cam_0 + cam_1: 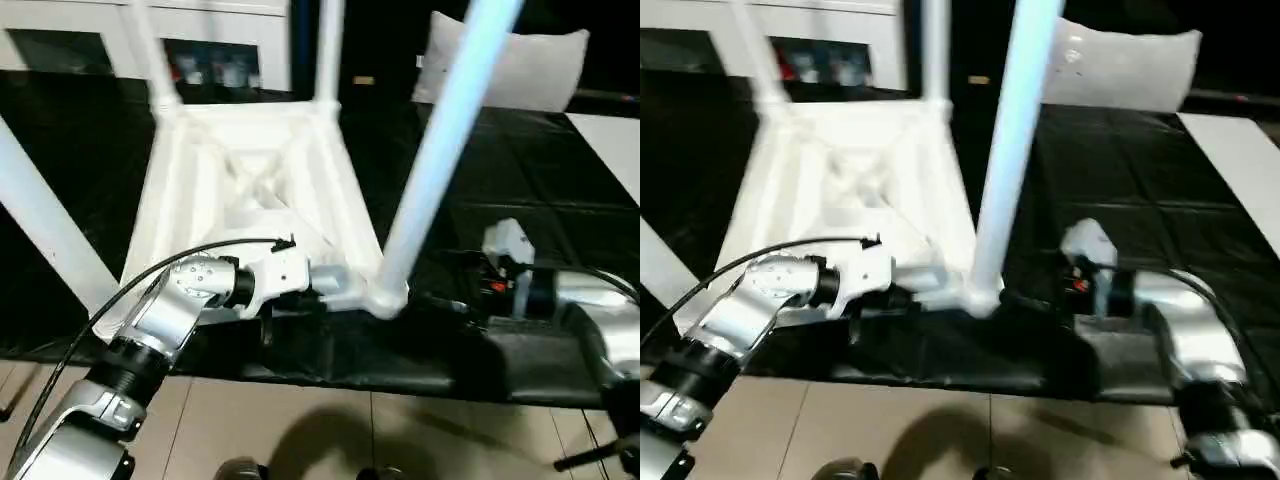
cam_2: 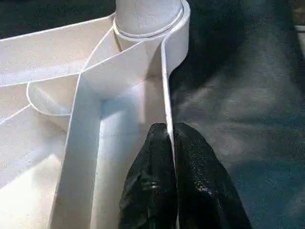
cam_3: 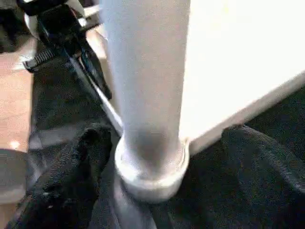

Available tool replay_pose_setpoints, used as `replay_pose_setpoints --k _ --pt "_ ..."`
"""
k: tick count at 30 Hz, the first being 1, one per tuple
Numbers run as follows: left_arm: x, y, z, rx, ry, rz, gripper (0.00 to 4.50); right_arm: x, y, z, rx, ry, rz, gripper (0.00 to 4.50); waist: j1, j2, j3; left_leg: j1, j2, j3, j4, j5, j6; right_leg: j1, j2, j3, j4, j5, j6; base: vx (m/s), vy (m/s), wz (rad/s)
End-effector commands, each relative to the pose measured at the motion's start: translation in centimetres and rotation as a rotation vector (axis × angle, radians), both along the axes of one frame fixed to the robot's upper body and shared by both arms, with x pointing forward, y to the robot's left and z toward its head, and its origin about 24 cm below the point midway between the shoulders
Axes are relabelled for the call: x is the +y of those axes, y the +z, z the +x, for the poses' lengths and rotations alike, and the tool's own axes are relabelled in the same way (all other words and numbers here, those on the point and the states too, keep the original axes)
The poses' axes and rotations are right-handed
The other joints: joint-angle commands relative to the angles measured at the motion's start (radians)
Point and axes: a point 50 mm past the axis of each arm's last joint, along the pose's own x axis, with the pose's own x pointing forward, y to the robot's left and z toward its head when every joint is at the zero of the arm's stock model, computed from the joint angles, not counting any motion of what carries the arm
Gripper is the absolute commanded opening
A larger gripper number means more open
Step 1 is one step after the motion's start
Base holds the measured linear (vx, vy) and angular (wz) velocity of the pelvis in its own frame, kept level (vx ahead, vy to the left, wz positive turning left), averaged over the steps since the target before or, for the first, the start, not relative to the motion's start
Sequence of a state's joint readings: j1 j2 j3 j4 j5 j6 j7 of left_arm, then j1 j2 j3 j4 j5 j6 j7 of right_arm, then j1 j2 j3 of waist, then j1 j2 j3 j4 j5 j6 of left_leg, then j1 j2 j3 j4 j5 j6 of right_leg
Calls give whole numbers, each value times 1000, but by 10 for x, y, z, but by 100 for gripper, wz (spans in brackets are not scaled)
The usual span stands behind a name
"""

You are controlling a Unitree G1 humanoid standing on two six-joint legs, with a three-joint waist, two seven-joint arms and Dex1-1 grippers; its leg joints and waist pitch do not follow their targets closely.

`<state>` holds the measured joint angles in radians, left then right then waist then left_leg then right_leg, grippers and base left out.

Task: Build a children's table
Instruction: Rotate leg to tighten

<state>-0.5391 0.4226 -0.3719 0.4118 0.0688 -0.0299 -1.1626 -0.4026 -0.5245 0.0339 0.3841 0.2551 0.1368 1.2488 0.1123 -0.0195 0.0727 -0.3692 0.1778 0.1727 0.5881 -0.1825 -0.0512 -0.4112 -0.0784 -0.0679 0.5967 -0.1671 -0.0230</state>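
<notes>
The children's table (image 1: 250, 170) lies upside down on a black mat, its ribbed underside facing up. White legs stand in its corner sockets; the near right leg (image 1: 440, 150) rises steeply past my head camera. My left gripper (image 2: 170, 138) is shut on the thin rim wall of the table's near edge, just short of that leg's socket (image 2: 147, 19). My right gripper (image 3: 167, 138) is open, with one black finger (image 3: 71, 176) on either side of the base of the same leg (image 3: 147, 86) and its socket (image 3: 152, 167).
The black mat (image 1: 520, 170) ends just in front of me, over a tan tiled floor (image 1: 300, 430). A grey pillow (image 1: 510, 65) lies at the back right and a white cabinet (image 1: 200, 40) stands at the back left. A black cable (image 1: 130, 290) loops over my left forearm.
</notes>
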Motion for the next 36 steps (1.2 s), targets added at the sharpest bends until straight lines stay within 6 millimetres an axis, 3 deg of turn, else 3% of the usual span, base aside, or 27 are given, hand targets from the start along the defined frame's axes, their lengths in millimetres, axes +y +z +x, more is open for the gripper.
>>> replay_pose_setpoints --k 1,7,8,11,17,26,28,31,32,33,36 --pt "-8 -4 -8 8 -93 27 0 3 -1 1 3 24 -5 381 -1 -4 -78 13 58 -7 -63 -156 78 56 -73 44 -55 -175 -256 0 0 0" --pt "-7 -5 -8 9 -99 30 0 15 -8 9 47 64 22 335 3 -5 -78 10 56 -9 -63 -171 55 59 -74 45 -55 -206 -240 0 0 0" --pt "-7 -5 -8 9 -99 30 0 15 -8 10 47 65 22 311 4 -5 -79 11 56 -9 -63 -170 54 59 -74 45 -55 -208 -237 0 0 0" --pt "-5 -5 -8 9 -95 38 0 19 -8 10 70 106 32 298 5 -6 -80 9 54 -8 -61 -160 57 61 -74 45 -54 -204 -232 0 0 0" --pt "-3 -6 -7 4 -87 44 0 19 -10 11 91 123 32 227 5 -5 -82 10 54 -8 -59 -145 63 60 -72 44 -50 -178 -241 0 0 0" --pt "-10 -6 -4 1 -17 -2 0 28 -17 6 127 103 58 196 6 -7 -82 10 54 -8 -58 -141 64 61 -71 44 -49 -179 -240 0 0 0" --pt "-16 -3 1 0 46 -50 0 35 -22 5 136 53 52 195 5 -4 -76 12 54 -8 -62 -161 54 57 -71 45 -54 -214 -230 0 0 0" --pt "-28 0 8 -12 127 -102 0 46 -30 7 118 -59 35 194 -3 -2 -67 18 49 -13 -67 -253 15 51 -76 44 -77 -399 -179 0 0 0" --pt "-37 1 9 -11 150 -131 0 52 -32 8 124 -121 38 193 -6 2 -60 20 47 -16 -71 -288 2 49 -76 44 -86 -471 -152 0 0 0" --pt "-43 2 9 -7 166 -152 0 56 -34 9 131 -165 40 193 -13 -5 -60 22 44 -20 -73 -321 -6 49 -76 39 -93 -539 -121 0 0 0" --pt "-79 3 8 25 242 -238 0 75 -41 20 148 -376 58 193 -35 -2 -55 25 41 -25 -74 -347 -19 41 -74 36 -105 -606 -85 0 0 0"
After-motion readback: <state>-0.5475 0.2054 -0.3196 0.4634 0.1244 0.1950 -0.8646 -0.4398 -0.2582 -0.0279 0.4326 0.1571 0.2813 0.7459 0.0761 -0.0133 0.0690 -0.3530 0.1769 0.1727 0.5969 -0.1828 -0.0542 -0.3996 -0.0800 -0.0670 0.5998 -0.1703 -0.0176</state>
